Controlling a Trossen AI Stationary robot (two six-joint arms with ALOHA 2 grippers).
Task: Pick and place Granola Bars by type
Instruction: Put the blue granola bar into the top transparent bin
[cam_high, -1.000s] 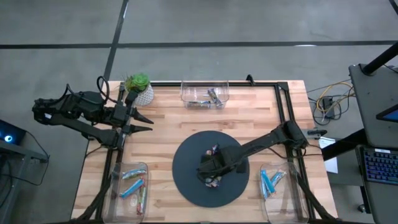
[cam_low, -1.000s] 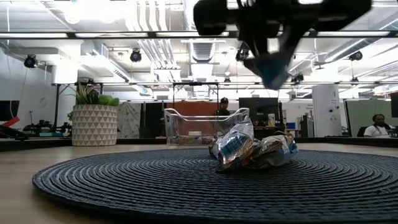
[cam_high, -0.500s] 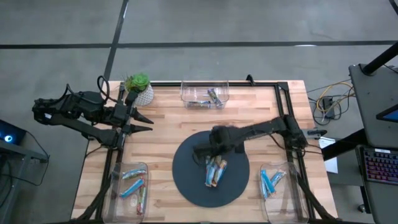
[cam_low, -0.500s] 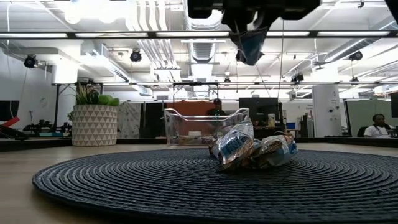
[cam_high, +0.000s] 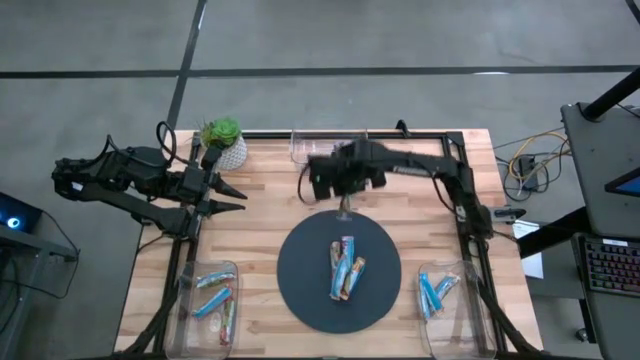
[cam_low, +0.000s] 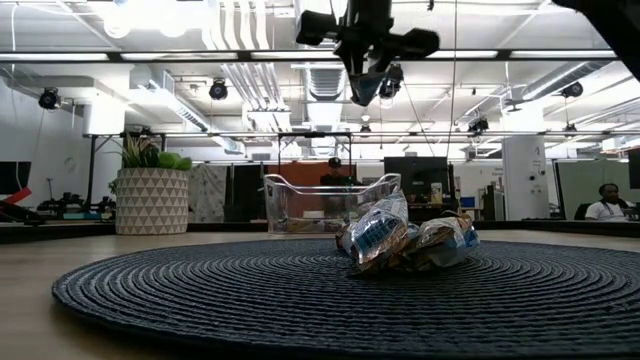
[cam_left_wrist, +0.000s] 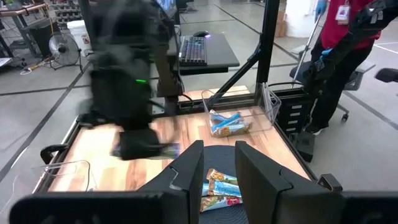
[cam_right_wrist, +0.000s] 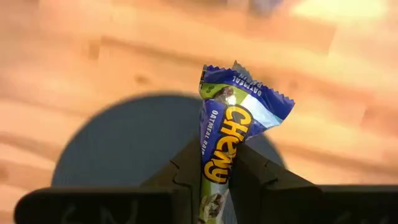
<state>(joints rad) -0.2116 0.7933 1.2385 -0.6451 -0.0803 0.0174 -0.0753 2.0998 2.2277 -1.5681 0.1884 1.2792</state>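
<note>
My right gripper (cam_high: 345, 196) hangs over the bare wood between the dark round mat (cam_high: 300, 290) and the far clear bin (cam_high: 330, 150). It is shut on a blue and green "Chewy" granola bar (cam_right_wrist: 227, 134), also seen high up in the low view (cam_low: 364, 88). Three more bars (cam_high: 345, 267) lie flat in a small pile on the mat (cam_low: 405, 240). My left gripper (cam_high: 238, 198) waits open near the table's far left, next to the plant pot; its fingers (cam_left_wrist: 219, 149) touch nothing. My right gripper pinches the bar between its two fingers at the wrapper's middle (cam_right_wrist: 216, 167). The fingers come from above, pointing down, and lie along the bar. The bar is lifted clear and hangs below the fingers, its crimped free end (cam_right_wrist: 249, 93) sticking out past the fingertips.
The far bin holds a few bars. A near left bin (cam_high: 210, 298) holds mixed bars, and a near right bin (cam_high: 440, 293) holds blue ones. A potted plant (cam_high: 222, 143) stands at the far left. Metal frame rails run along both table sides.
My right gripper has risen from above the pile on the mat with one bar in its fingers and swung toward the table's far edge, ending near the far bin. The bar went from hanging over the pile to hanging higher and nearer the far edge. The remaining bars stay on the mat.
</note>
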